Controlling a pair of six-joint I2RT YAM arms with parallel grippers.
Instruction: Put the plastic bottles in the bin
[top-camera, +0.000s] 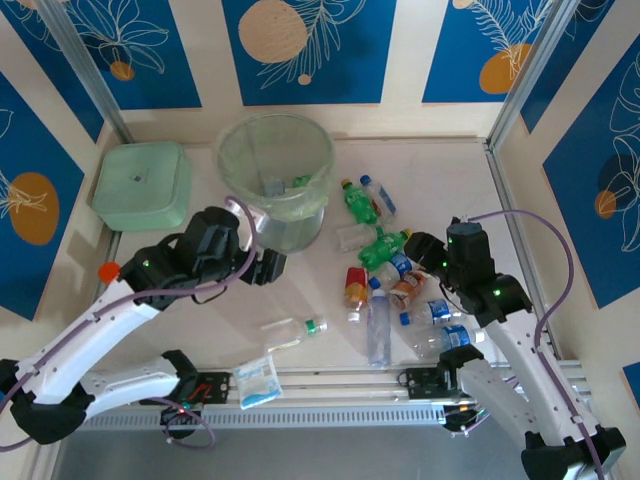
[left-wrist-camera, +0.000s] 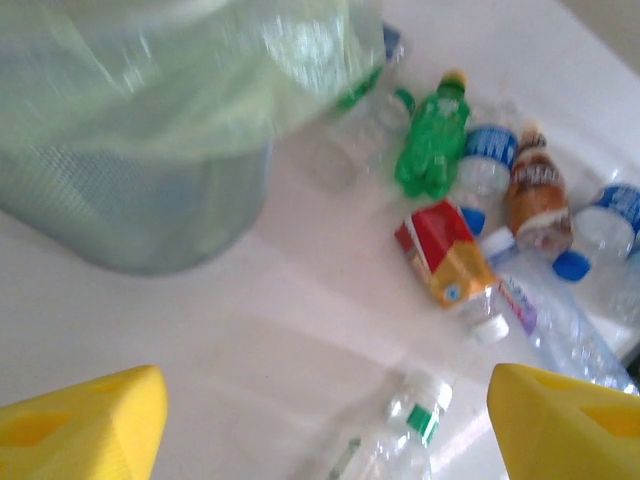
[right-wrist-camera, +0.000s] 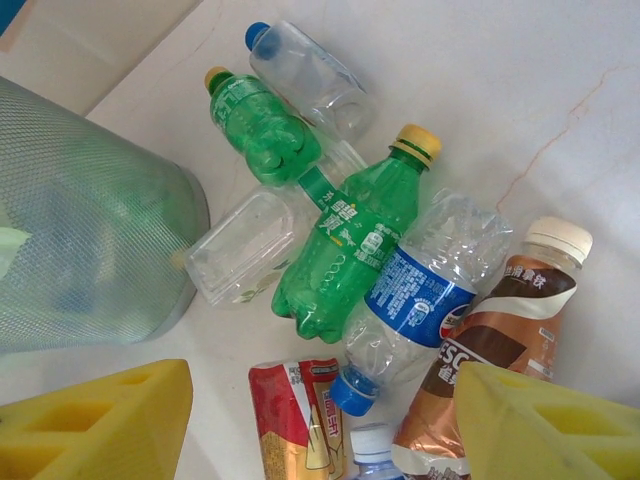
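The left gripper gaped empty beside the bin, above a white-capped clear bottle. The right gripper, likewise spread and empty, hovered over the heaped plastic bottles crowding the bin's right side.

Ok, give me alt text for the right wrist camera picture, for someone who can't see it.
Crushed plastic bottles lie heaped on a pale table, a yellow-capped green bottle in the middle with a blue-labelled bottle against it. The green bin sits at the left. The right pincer is open, its yellow fingers in the bottom corners.
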